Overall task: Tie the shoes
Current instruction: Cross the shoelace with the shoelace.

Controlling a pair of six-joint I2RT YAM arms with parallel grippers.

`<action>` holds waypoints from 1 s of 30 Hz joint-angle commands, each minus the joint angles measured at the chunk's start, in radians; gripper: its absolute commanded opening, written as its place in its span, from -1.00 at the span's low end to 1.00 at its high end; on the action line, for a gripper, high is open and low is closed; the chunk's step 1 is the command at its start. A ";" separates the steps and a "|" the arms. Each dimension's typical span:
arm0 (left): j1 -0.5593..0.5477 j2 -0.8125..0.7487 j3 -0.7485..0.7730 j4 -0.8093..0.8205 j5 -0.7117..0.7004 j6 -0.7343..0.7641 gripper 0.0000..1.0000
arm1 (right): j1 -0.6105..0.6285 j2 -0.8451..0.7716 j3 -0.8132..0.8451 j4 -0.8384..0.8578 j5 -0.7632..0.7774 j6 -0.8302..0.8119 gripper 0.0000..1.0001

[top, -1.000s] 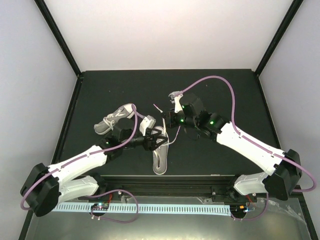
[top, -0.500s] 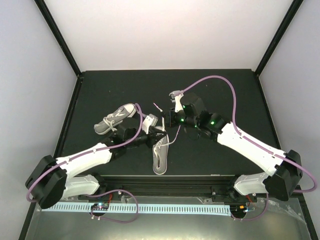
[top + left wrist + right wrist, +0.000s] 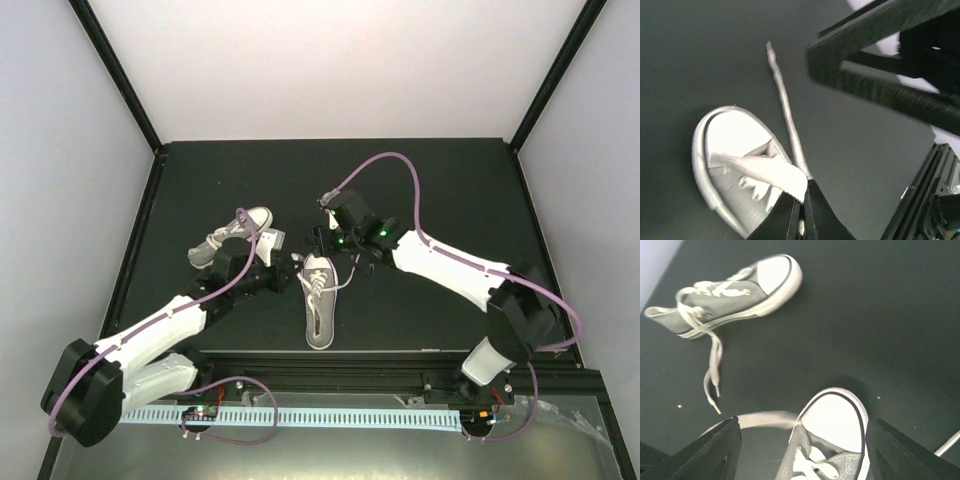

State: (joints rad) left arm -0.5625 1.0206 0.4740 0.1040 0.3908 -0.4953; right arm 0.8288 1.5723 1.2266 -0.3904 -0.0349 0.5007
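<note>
Top view, against a second ago: my left gripper [image 3: 289,272] has drawn back toward the left of the frame and no longer covers the near shoe [image 3: 318,300], so the white toe cap shows. That shoe lies at centre frame, toe toward the top and heel toward the bottom edge, heel in the same spot as before. The far shoe [image 3: 230,238] sits on its side at upper left of centre on the table [image 3: 450,200], unchanged.

Left wrist view: my left fingers [image 3: 790,210], spread a second ago, are now pressed together and pinch a white lace [image 3: 788,117] right beside the toe cap at lower left. The lace's loose end points left across the toe cap.

My right gripper [image 3: 322,243] has swung left and now hangs over the toe of the near shoe. The purple cable [image 3: 385,160] above it arches farther left than before.

Right wrist view: it was clamped shut before, and its fingers [image 3: 715,450] now stand spread at the bottom corners, holding nothing, with the toe cap between them below. The far shoe is at upper left, its laces trailing loose.
</note>
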 commanded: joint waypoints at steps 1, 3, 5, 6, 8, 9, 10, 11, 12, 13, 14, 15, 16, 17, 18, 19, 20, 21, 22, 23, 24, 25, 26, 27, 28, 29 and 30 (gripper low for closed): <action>0.072 0.017 -0.046 -0.064 0.077 -0.062 -0.97 | -0.023 0.053 0.039 -0.028 0.090 -0.003 0.53; 0.094 0.028 -0.060 -0.052 0.104 -0.069 -0.97 | -0.056 0.073 0.041 -0.063 0.114 0.020 0.58; 0.103 0.033 -0.064 -0.046 0.124 -0.065 -0.97 | -0.078 0.086 0.028 -0.084 0.154 0.035 0.58; 0.105 0.035 -0.063 -0.043 0.130 -0.061 -0.97 | -0.086 0.094 0.021 -0.091 0.174 0.036 0.59; 0.107 0.039 -0.062 -0.041 0.142 -0.051 -0.97 | -0.105 0.129 0.013 -0.104 0.193 0.042 0.59; 0.108 0.042 -0.061 -0.040 0.146 -0.046 -0.97 | -0.121 0.149 0.011 -0.110 0.190 0.046 0.58; 0.108 0.044 -0.060 -0.040 0.154 -0.040 -0.97 | -0.134 0.167 0.003 -0.106 0.183 0.046 0.53; 0.108 0.045 -0.058 -0.041 0.157 -0.033 -0.97 | -0.146 0.184 -0.006 -0.094 0.179 0.045 0.47; 0.110 0.047 -0.058 -0.040 0.160 -0.028 -0.97 | -0.154 0.202 -0.012 -0.087 0.178 0.045 0.42; 0.110 0.047 -0.058 -0.040 0.165 -0.024 -0.97 | -0.161 0.218 -0.014 -0.083 0.178 0.047 0.39; 0.110 0.048 -0.058 -0.037 0.171 -0.021 -0.97 | -0.167 0.236 -0.016 -0.080 0.176 0.049 0.38; 0.110 0.048 -0.059 -0.033 0.175 -0.019 -0.97 | -0.171 0.254 -0.015 -0.080 0.175 0.051 0.37; 0.110 0.047 -0.060 -0.031 0.184 -0.013 -0.97 | -0.175 0.270 -0.013 -0.083 0.172 0.052 0.36; 0.110 0.047 -0.060 -0.029 0.190 -0.009 -0.97 | -0.180 0.284 -0.010 -0.085 0.172 0.052 0.32; 0.111 0.045 -0.060 -0.029 0.195 -0.003 -0.97 | -0.182 0.294 -0.009 -0.084 0.173 0.051 0.29; 0.111 0.043 -0.059 -0.028 0.201 0.002 -0.97 | -0.183 0.303 -0.009 -0.084 0.174 0.047 0.26; 0.110 0.040 -0.058 -0.029 0.205 0.007 -0.97 | -0.185 0.309 -0.009 -0.083 0.176 0.046 0.24; 0.110 0.037 -0.057 -0.032 0.208 0.011 -0.97 | -0.187 0.314 -0.010 -0.080 0.176 0.046 0.22; 0.110 0.034 -0.055 -0.033 0.211 0.013 -0.97 | -0.189 0.319 -0.014 -0.074 0.173 0.046 0.20; 0.110 0.030 -0.055 -0.032 0.213 0.014 -0.97 | -0.191 0.325 -0.014 -0.068 0.166 0.046 0.17; 0.110 0.029 -0.054 -0.031 0.215 0.015 -0.97 | -0.191 0.335 -0.011 -0.067 0.159 0.046 0.13; 0.110 0.028 -0.053 -0.029 0.218 0.017 -0.97 | -0.191 0.346 -0.007 -0.067 0.154 0.044 0.07; 0.110 0.029 -0.051 -0.032 0.220 0.017 -0.97 | -0.191 0.357 -0.002 -0.068 0.152 0.044 0.03; 0.110 0.030 -0.050 -0.032 0.224 0.019 -0.97 | -0.191 0.365 0.000 -0.070 0.150 0.045 -0.01; 0.110 0.030 -0.049 -0.030 0.229 0.023 -0.97 | -0.191 0.376 0.002 -0.068 0.145 0.044 -0.08; 0.110 0.031 -0.049 -0.028 0.232 0.026 -0.97 | -0.191 0.382 0.003 -0.069 0.144 0.044 -0.14; 0.110 0.032 -0.048 -0.026 0.239 0.031 -0.97 | -0.191 0.385 0.004 -0.070 0.144 0.046 -0.20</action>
State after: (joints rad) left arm -0.4583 1.0622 0.4011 0.0570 0.5869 -0.4934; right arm 0.6434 1.9274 1.2167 -0.4698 0.1081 0.5404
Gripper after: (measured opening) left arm 0.021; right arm 0.445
